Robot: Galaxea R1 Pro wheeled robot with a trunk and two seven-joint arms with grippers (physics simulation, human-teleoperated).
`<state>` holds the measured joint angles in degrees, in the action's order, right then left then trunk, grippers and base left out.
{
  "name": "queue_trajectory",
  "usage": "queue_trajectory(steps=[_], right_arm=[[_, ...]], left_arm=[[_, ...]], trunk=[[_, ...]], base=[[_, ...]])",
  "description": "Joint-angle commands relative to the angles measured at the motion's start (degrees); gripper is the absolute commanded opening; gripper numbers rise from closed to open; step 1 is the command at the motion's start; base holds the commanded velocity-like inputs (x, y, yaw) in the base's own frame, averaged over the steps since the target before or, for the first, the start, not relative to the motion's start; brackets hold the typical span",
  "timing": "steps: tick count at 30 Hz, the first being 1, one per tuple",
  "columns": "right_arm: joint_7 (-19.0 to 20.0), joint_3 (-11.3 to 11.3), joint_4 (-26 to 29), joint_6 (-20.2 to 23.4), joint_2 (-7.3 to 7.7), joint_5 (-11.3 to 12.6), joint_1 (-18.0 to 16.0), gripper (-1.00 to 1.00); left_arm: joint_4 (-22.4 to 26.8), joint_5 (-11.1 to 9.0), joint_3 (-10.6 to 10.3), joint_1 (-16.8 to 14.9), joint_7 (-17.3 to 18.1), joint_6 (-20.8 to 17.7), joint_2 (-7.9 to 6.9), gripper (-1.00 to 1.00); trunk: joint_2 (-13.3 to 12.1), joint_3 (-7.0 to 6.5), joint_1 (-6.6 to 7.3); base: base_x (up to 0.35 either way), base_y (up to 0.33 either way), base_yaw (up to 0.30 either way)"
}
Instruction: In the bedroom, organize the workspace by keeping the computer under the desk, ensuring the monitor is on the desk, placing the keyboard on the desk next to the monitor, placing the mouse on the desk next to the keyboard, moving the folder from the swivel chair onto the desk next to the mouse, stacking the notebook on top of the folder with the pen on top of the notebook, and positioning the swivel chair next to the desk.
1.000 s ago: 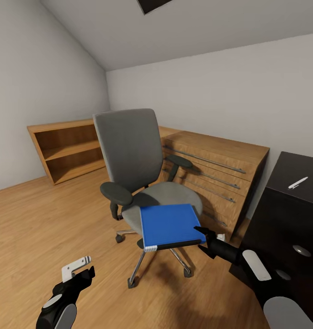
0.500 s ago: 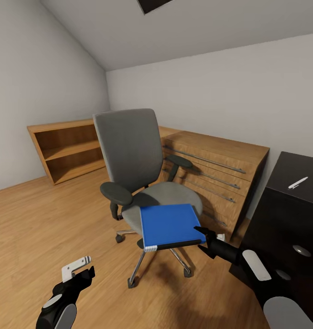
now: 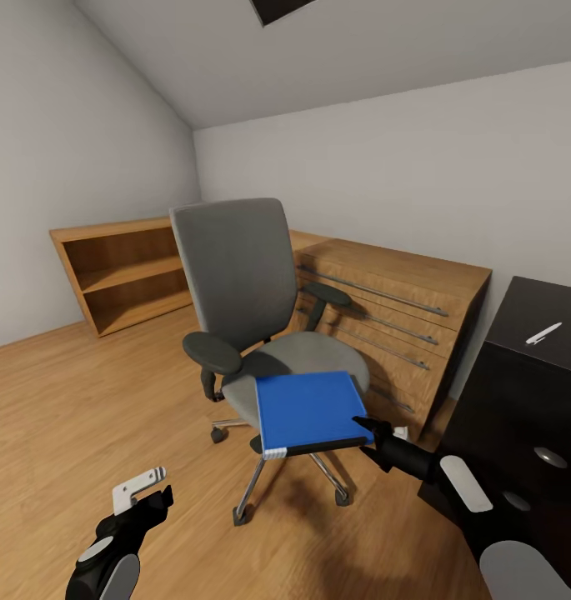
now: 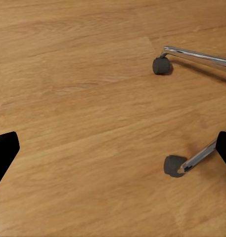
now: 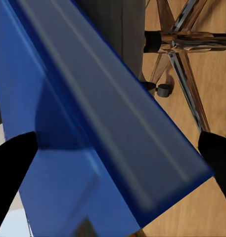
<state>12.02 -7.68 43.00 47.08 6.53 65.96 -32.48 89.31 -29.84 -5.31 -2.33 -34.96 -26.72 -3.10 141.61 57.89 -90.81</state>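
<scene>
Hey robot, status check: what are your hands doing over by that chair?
Right gripper open, straddling folder edge on swivel chair. Left gripper open, low. Nothing blocking.

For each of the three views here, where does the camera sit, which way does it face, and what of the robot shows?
Head view: high on the robot, facing forward and down at the swivel chair carrying the folder; left hand low, right hand at the folder's corner.
Left wrist view: looks down at the wooden floor; dark fingertips at the edges.
Right wrist view: close against the folder, chair base behind; fingertips either side.
Shared: both wrist views catch the chair's chrome legs and castors.
</scene>
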Motion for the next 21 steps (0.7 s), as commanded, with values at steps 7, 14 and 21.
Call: queue_trajectory(steps=[7,14,21], right_arm=[[0.4,-0.1,0.1,0.3,-0.02,-0.3,0.0,-1.0],[0.4,-0.1,0.1,0.3,-0.02,-0.3,0.0,-1.0],[0.5,-0.1,0.1,0.3,0.03,-0.3,0.0,-1.0]], left_arm=[[0.1,-0.5,-0.1,0.0,-0.6,-0.1,-0.06,1.0],[0.1,-0.5,-0.1,0.0,-0.6,-0.1,-0.06,1.0],[0.1,-0.5,-0.1,0.0,-0.6,-0.1,-0.06,1.0]], trunk=[[0.0,0.05,0.01],[0.0,0.05,0.01],[0.0,0.05,0.01]], base=[[0.0,0.0,0.0],[0.0,0.0,0.0],[0.0,0.0,0.0]])
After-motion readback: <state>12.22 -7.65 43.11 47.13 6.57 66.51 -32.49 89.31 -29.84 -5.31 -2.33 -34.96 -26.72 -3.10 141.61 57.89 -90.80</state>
